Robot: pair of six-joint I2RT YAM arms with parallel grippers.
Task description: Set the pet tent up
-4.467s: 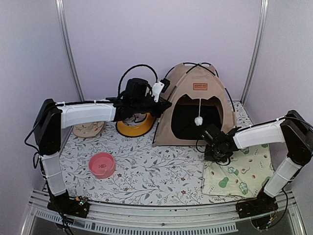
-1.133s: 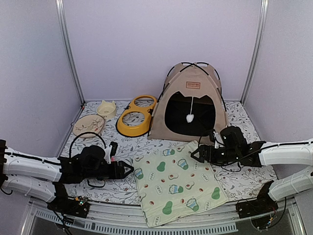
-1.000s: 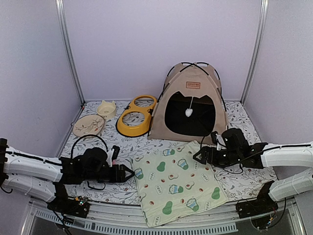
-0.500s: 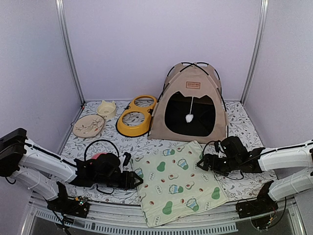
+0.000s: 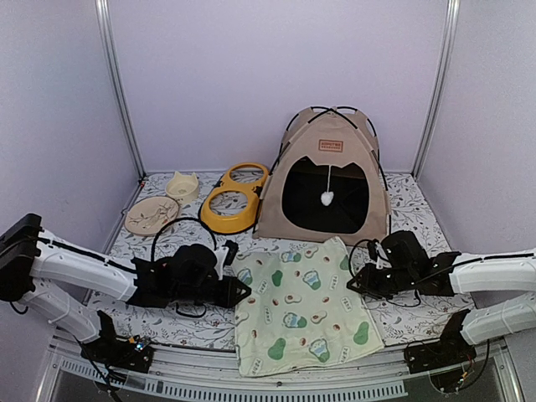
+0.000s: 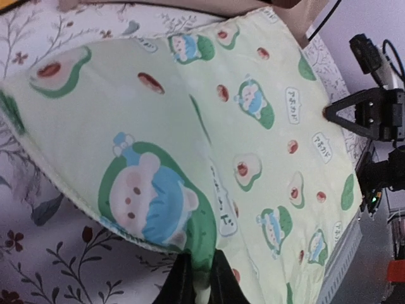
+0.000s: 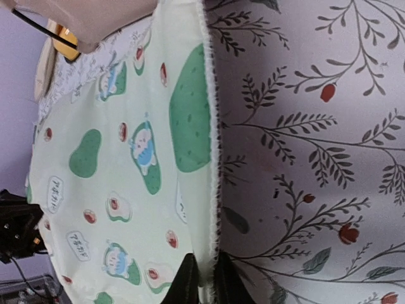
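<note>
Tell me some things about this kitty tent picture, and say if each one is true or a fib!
1. The pet tent stands upright at the back. True.
2. The mat is tucked inside the tent. False: it lies spread out in front of the tent.
3. The left fingers and right fingers each pinch a mat edge. True.
4. The yellow double-bowl feeder sits right of the tent. False: it sits on the tent's left.
5. A white pompom hangs in the tent's doorway. True.
</note>
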